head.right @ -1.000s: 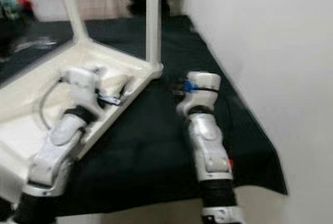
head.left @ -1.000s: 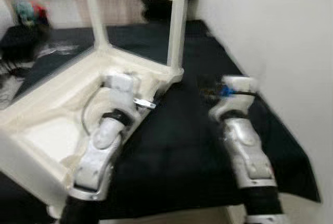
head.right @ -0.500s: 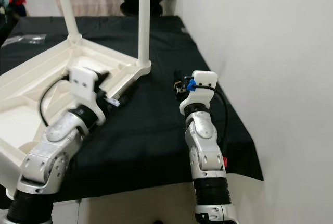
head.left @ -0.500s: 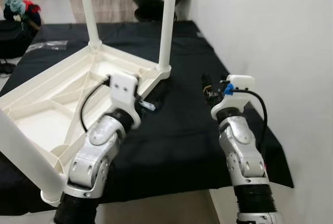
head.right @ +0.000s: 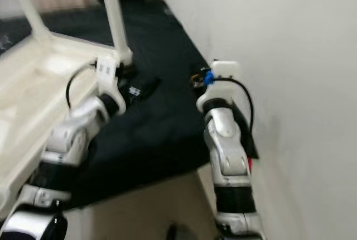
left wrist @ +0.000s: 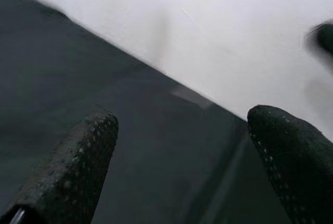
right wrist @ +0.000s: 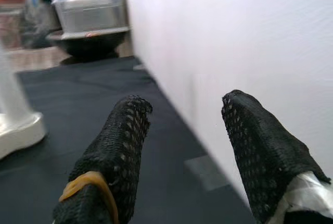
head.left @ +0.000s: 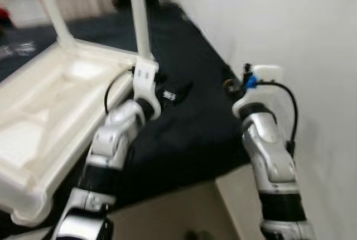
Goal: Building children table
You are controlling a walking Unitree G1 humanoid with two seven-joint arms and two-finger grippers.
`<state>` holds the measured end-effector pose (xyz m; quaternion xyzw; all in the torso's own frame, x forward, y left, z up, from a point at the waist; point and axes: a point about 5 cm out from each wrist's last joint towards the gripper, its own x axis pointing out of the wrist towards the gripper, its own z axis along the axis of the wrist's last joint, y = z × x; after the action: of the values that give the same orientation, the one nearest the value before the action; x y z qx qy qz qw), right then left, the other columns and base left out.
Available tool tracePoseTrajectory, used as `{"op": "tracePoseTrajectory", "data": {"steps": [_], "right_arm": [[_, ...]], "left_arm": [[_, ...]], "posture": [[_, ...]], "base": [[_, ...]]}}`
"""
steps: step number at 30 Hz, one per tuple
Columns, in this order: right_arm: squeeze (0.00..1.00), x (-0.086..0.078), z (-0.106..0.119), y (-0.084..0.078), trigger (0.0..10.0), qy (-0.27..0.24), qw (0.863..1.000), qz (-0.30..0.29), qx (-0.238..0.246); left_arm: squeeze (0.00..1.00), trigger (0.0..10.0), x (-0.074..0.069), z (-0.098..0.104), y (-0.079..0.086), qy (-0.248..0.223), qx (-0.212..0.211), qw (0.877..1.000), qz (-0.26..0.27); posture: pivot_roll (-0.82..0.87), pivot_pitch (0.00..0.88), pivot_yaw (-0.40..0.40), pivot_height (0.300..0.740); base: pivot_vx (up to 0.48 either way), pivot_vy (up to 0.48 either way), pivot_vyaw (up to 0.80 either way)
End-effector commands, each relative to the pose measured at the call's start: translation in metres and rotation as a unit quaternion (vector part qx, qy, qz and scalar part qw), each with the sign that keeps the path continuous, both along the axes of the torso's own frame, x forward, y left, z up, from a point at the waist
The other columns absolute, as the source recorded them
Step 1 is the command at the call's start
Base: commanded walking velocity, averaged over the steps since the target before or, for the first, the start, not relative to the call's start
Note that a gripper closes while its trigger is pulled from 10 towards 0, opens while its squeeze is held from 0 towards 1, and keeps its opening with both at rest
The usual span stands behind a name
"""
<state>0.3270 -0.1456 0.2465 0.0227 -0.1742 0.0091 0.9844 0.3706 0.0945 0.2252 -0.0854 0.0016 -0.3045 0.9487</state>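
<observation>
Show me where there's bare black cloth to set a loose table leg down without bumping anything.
The black cloth lies bare between the upturned cream plastic table and the white wall, ahead of the left gripper. The strip along the wall past the right gripper looks free too. It is crowded at the table's corner, where a white leg stands upright.

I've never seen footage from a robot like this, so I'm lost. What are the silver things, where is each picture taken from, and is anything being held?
The silver things are a humanoid robot's two arms, seen from its head camera. The left gripper and right gripper hang over a black cloth beside a white wall. An upside-down white plastic children's table, two legs pointing up, lies on the cloth. The two close-ups come from wrist cameras looking along each gripper's black fingers. Both sets of jaws stand open, holding nothing.
</observation>
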Motion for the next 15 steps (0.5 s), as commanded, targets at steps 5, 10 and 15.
{"op": "tracePoseTrajectory", "data": {"steps": [5, 10, 15], "right_arm": [[0.00, -0.007, 0.006, 0.008, 10.0, -0.002, 1.000, 0.014, 0.010], [0.00, -0.015, 0.004, 0.010, 10.0, 0.012, 1.000, 0.018, 0.020], [0.00, -0.020, 0.002, 0.005, 10.0, 0.027, 0.999, 0.012, 0.017]], "left_arm": [[0.00, 10.0, 0.012, -0.011, 0.010, 0.037, -0.016, 0.999, -0.001], [0.00, 10.0, 0.036, 0.001, 0.030, 0.051, -0.038, 0.996, 0.062], [0.00, 10.0, 0.046, 0.011, 0.065, 0.039, -0.021, 0.989, 0.143]], "posture": [[0.01, 0.369, -0.012, 0.740], [0.00, 0.410, -0.006, 0.740], [-0.02, 0.454, 0.003, 0.740]], "base": [[0.000, 0.000, 0.00], [0.000, 0.000, 0.00], [0.000, 0.000, 0.00]]}}
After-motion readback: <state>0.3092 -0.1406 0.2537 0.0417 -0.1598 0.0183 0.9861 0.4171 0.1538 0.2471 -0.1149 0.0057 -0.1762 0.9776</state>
